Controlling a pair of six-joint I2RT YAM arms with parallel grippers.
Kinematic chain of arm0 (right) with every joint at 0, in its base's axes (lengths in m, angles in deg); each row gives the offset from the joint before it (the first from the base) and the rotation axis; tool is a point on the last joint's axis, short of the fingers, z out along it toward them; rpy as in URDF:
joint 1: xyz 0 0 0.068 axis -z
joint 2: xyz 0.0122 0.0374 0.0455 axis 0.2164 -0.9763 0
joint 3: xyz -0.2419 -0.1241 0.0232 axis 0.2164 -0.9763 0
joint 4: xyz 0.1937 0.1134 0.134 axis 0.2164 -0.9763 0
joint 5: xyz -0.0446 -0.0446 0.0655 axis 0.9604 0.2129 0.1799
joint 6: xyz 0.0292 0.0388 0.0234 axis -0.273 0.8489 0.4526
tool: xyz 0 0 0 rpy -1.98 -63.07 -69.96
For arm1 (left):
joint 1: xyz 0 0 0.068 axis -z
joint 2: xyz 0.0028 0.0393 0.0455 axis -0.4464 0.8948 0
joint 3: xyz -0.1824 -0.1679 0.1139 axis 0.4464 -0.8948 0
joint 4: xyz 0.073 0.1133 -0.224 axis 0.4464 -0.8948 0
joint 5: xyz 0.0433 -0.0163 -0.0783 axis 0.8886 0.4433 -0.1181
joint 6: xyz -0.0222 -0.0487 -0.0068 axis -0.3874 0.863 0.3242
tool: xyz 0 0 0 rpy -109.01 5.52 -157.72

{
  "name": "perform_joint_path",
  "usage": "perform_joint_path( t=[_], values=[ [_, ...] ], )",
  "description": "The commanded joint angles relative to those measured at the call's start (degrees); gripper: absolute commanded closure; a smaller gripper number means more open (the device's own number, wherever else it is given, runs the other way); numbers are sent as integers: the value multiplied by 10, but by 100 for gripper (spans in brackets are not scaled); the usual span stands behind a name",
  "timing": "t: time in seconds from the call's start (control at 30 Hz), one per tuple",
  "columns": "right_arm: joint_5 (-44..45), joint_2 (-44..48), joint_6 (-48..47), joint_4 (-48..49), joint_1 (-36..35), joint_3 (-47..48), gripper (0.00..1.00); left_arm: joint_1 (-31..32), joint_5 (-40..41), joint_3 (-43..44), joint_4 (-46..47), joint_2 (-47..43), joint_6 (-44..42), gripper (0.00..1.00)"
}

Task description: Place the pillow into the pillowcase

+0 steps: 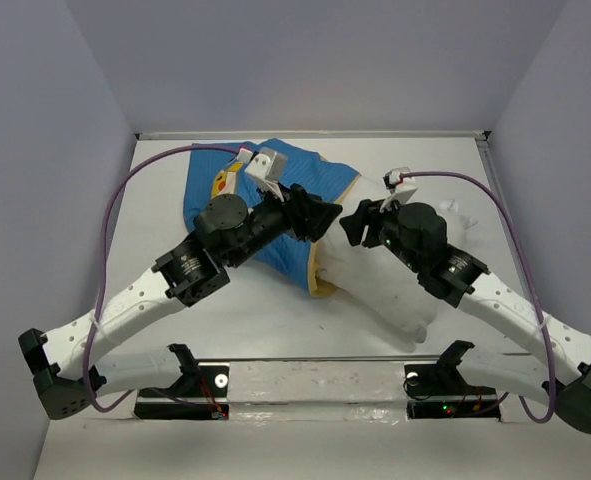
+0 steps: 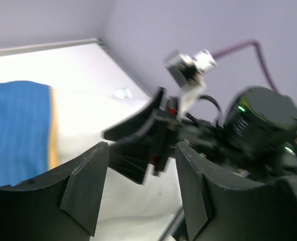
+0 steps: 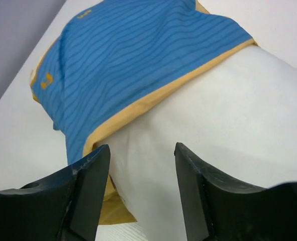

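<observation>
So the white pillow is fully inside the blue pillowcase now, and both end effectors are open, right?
Not fully: the pillow is only partly inside the pillowcase, much of it sticking out, as the right wrist view shows. The left end effector and right end effector are open.

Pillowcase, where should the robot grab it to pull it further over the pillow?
Probably the yellow hem of the pillowcase, where it crosses the white pillow, coming from the pillow's bare right end: there the thin open edge lies on top, facing that side.
</observation>
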Motion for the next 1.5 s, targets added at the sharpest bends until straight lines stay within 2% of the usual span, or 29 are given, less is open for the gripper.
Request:
perform_joint_path(
  t=[0.0,0.03,0.17,0.23,0.33,0.5,0.53,0.57,0.6,0.63,0.67,0.7,0.73,0.77,0.8,0.87,1.03,1.17,1.27,1.37,1.47],
  values=[
    [-4,-17,-33,-78,3,27,41,-21,137,48,-114,81,-66,34],
    [-5,-21,-33,-84,3,30,40,-27,136,57,-120,98,-74,34],
    [-2,-40,-31,-84,3,28,23,-40,123,121,-137,182,-115,33],
    [-6,-46,-36,-84,3,27,20,-42,126,147,-152,232,-133,33],
    [-5,-56,-42,-83,3,22,18,-46,136,180,-165,285,-151,33],
    [-56,-89,-85,-50,3,13,17,-62,170,221,-169,353,-177,35],
    [-68,-102,-92,-49,3,17,17,-65,169,227,-169,363,-179,38],
    [-91,-114,-102,-50,3,20,17,-70,165,233,-169,371,-182,46],
    [-104,-128,-106,-49,3,26,20,-73,153,242,-170,380,-183,51],
    [-113,-152,-109,-48,3,29,26,-80,148,244,-168,392,-184,69],
    [-136,-163,-108,-40,3,31,47,-85,132,244,-163,394,-182,80],
    [-146,-179,-108,-33,3,31,61,-94,121,241,-147,394,-175,88],
    [-174,-186,-112,-23,3,28,81,-97,109,237,-136,391,-171,100],
    [-187,-189,-114,-1,-4,26,95,-101,85,231,-124,387,-166,100],
    [-200,-192,-117,8,-11,20,100,-105,72,221,-111,382,-160,100],
    [-243,-199,-141,23,-38,23,100,-113,33,204,-59,356,-135,100],
    [-278,-224,-189,27,-125,47,100,-114,-38,178,17,315,-82,100],
    [-331,-244,-230,38,-182,56,100,-118,-81,195,32,299,-46,100],
    [-368,-242,-242,43,-193,59,100,-118,-98,220,22,298,-26,100],
    [-367,-228,-252,47,-200,54,100,-116,-121,206,36,289,10,100],
    [-319,-189,-254,88,-200,18,100,-90,-129,125,95,259,54,100]
  ],
)
